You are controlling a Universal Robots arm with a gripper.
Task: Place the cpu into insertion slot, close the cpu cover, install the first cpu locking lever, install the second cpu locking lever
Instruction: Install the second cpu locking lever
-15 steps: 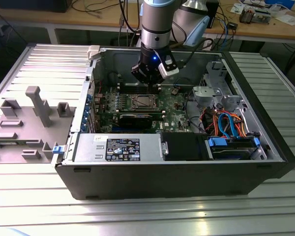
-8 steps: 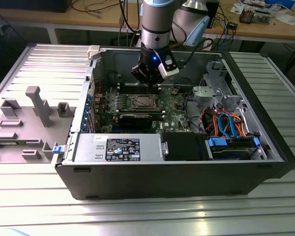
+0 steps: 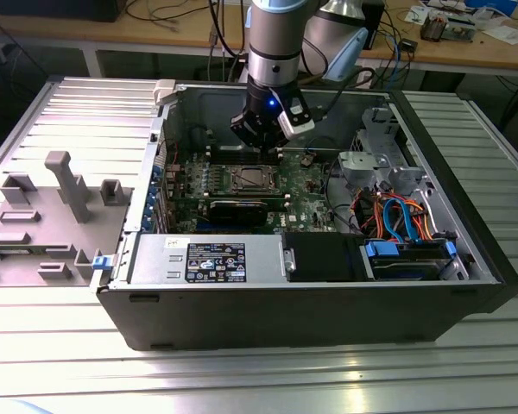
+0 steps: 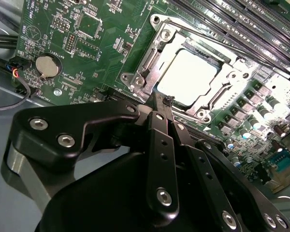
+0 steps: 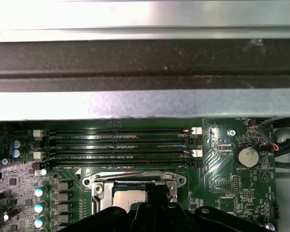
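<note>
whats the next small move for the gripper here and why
Probably ease the shut gripper sideways along the cpu cover edge to catch a lever: the cpu already sits in its slot, the cover lies down around it, and the fingertips hover at its edge.

Little print is reading clearly: the white label on the near metal box is showing only illegible marks.

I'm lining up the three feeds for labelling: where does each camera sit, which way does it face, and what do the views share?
Exterior view: off the arm, looking down into the open computer case; shows the arm and gripper.
Second wrist view: on the arm, behind the shut gripper, facing the cpu under the cpu cover.
First wrist view: on the arm, facing the memory slots.
Both wrist views share the coin battery.
</note>
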